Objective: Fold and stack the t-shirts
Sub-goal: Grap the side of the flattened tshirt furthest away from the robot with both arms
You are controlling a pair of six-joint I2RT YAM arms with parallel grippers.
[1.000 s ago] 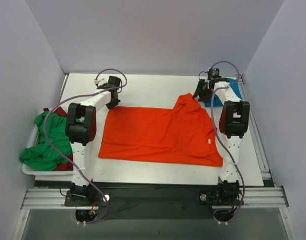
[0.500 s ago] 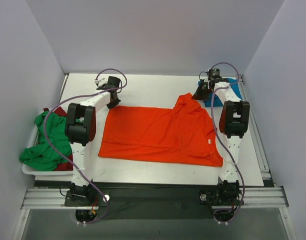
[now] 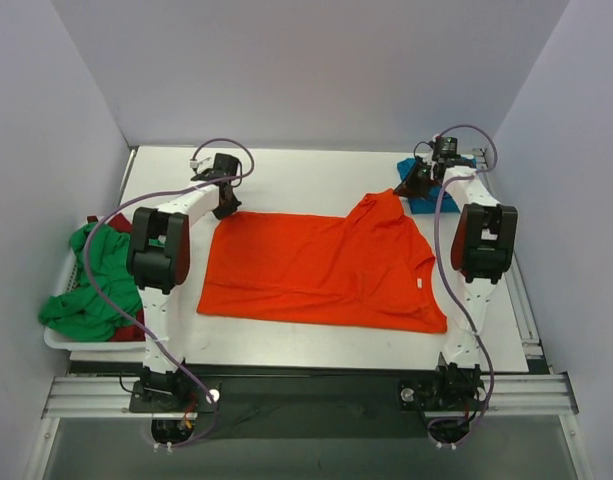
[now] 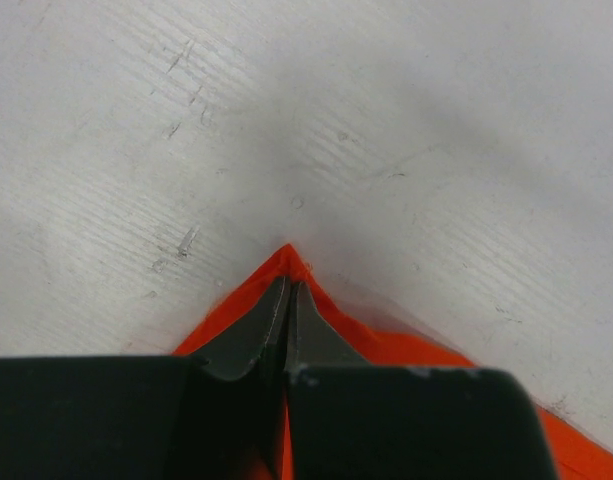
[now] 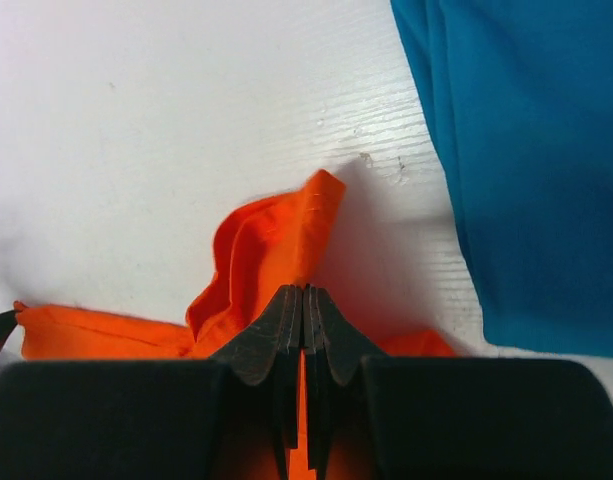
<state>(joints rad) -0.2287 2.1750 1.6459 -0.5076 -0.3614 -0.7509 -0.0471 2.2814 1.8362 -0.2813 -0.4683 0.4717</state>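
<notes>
An orange shirt (image 3: pixel 321 270) lies spread nearly flat across the middle of the table (image 3: pixel 306 175), its long side running left to right. The left gripper (image 4: pixel 288 292) is closed tight on the shirt's far left corner, the cloth pinched between its fingers just above the tabletop. The right gripper (image 5: pixel 303 300) is also closed, clamped on a bunched fold at the shirt's far right end. There the cloth rises into a small peak, and a loose flap curls up past the fingertips.

A teal shirt (image 5: pixel 526 150) lies flat at the far right corner of the table, just beside the right gripper and apart from the orange cloth.

At the left edge sits a white basket (image 3: pixel 56 340) with a crumpled green shirt (image 3: pixel 91 285) heaped in it. A dark red shirt (image 3: pixel 134 328) shows beneath the green one.
</notes>
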